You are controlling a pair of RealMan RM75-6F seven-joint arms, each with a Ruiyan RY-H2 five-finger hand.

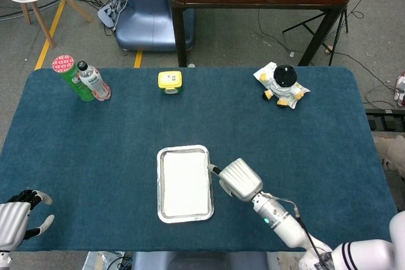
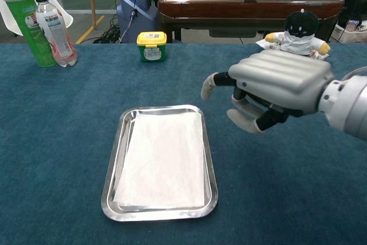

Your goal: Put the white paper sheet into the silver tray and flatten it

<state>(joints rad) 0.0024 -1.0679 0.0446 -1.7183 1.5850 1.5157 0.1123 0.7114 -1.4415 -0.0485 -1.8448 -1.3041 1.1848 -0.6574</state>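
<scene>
White paper sheet (image 2: 163, 159) lies flat in silver tray (image 2: 113, 164); my right hand (image 2: 269, 87) hovers beside it, fingers loosely spread, holding nothing.

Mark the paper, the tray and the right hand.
paper (image 2: 163, 162), chest view, middle of the sheet
tray (image 2: 111, 167), chest view, left rim
right hand (image 2: 269, 87), chest view, back of the hand

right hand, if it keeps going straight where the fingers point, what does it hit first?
Probably nothing nearby. The right hand points up-left, past the silver tray's far right corner; only bare table follows, and the yellow container stands farther along. Height is unclear.
</scene>
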